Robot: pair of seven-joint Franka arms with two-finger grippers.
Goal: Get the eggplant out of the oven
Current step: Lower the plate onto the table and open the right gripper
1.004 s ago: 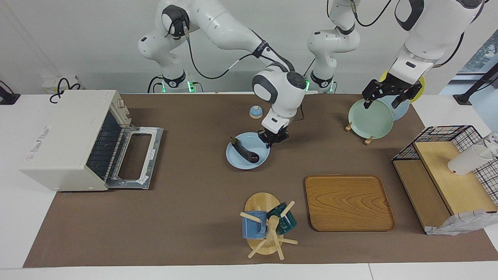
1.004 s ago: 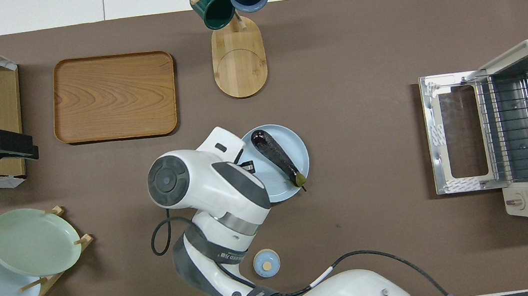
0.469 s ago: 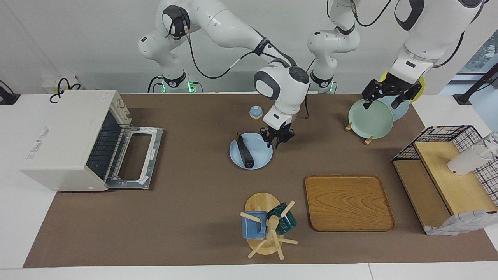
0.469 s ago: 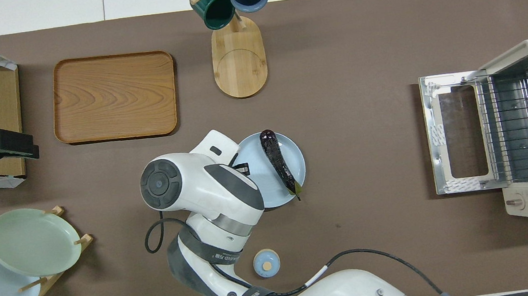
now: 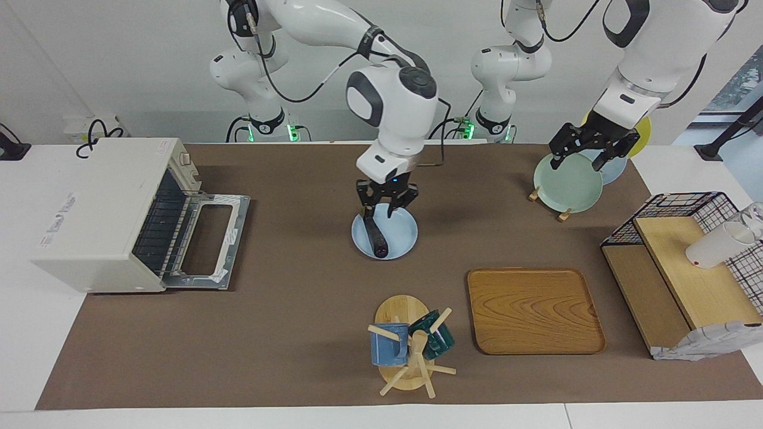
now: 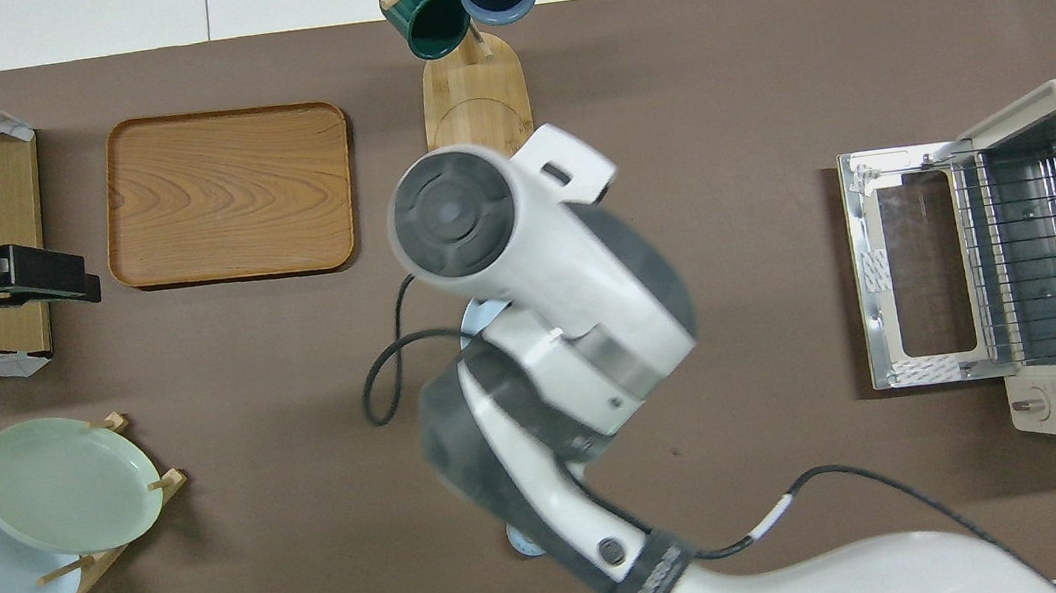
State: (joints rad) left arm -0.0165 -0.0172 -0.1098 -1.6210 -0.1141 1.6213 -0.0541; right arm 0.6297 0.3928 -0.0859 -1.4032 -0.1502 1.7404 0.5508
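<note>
The dark purple eggplant (image 5: 375,237) lies on a light blue plate (image 5: 403,229) in the middle of the table, outside the oven. The off-white oven (image 5: 101,208) stands at the right arm's end with its drop-down door (image 5: 205,241) open and its wire rack (image 6: 1031,250) bare. My right gripper (image 5: 381,208) is open and hangs well above the eggplant, apart from it. In the overhead view the right arm hides the eggplant and most of the plate. My left gripper (image 5: 587,149) is open and waits high above the table.
A green plate (image 5: 566,182) stands in the rack at the left arm's end. A wooden tray (image 5: 533,310) and a mug tree (image 5: 408,345) lie farther from the robots than the blue plate. A black wire basket shelf (image 5: 685,268) holds a white cup (image 5: 715,245).
My right gripper rose from the plate's rim and swung toward the right arm's end, now over the eggplant. The eggplant and plate shifted slightly early on. The left arm barely moved.
</note>
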